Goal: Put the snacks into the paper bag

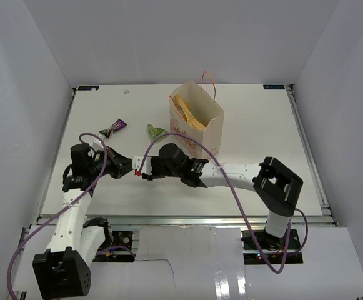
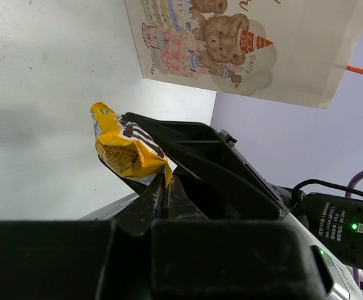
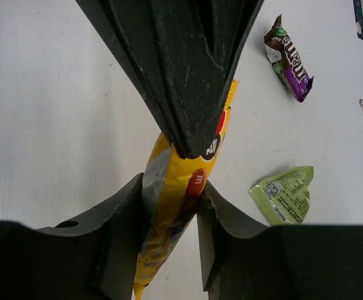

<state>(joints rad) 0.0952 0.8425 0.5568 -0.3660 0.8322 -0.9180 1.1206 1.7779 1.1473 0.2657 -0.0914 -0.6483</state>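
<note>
A small yellow candy wrapper (image 3: 175,206) hangs in the air between both grippers. My left gripper (image 2: 164,181) is shut on one end of it (image 2: 126,150). My right gripper (image 3: 170,194) has its fingers pressed against both sides of the wrapper's middle. The two grippers meet left of the table's centre, left (image 1: 130,167) and right (image 1: 145,170). The cream paper bag (image 1: 209,134) stands upright behind them, with a large yellow crisp packet (image 1: 187,112) inside. A purple wrapper (image 1: 114,128) and a green wrapper (image 1: 155,131) lie on the table.
The bag's bear print (image 2: 231,37) faces the left wrist camera. In the right wrist view the purple wrapper (image 3: 288,57) and the green wrapper (image 3: 283,195) lie to the right of the jaws. A purple cable (image 1: 231,187) loops over the right arm.
</note>
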